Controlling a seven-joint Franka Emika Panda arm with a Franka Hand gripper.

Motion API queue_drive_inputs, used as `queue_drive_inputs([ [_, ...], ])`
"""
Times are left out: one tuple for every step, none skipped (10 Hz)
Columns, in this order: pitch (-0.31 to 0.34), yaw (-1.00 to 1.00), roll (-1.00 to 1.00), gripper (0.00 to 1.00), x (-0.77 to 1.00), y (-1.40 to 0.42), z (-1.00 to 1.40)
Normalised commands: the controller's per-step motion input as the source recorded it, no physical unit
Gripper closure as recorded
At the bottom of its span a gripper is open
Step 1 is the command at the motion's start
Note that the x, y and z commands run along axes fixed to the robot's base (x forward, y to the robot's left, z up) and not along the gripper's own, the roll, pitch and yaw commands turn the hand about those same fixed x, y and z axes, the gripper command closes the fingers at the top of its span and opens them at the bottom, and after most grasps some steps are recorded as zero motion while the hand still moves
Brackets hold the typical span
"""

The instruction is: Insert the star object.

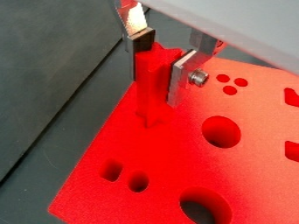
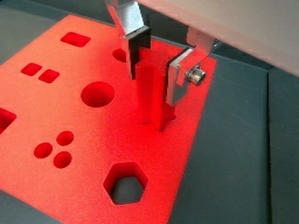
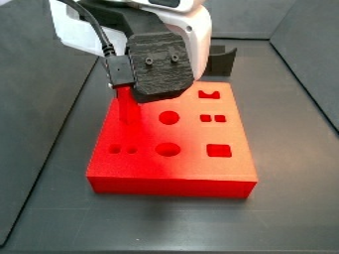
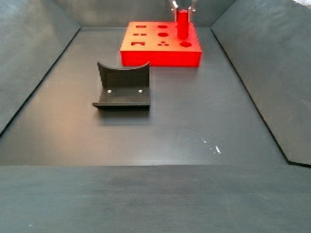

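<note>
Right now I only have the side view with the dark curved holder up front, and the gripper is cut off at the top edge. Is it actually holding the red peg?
Observer: Yes. In both wrist views the gripper is above the red block, with its fingers closed on the star object.
Operator: Where on the block does the peg come down?
Observer: In a side view it meets the block's top near the middle of a side edge, apart from the round hole.
Operator: Is the tip in a hole?
Observer: I cannot tell. In the wrist views its lower end is at the surface, with no hole outline showing around it.
</note>
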Motion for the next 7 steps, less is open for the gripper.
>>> queue_drive_inputs([
  [-0.293, 0.0, -0.21, 1.0, 0.0, 0.0, -0.47],
  [-0.3, 0.0, -0.18, 1.0, 0.0, 0.03, -0.52],
  [-0.191, -0.02, -0.02, 1.0, 0.0, 0.0, -0.87],
  [-0.04, -0.08, 0.18, 1.0, 0.03, -0.04, -0.99],
  [0.0, -0.09, 0.29, 1.0, 0.0, -0.09, -0.8],
  [0.079, -0.09, 0.18, 1.0, 0.03, 0.0, -0.59],
  [0.0, 0.0, 0.0, 1.0, 0.0, 0.0, 0.0],
])
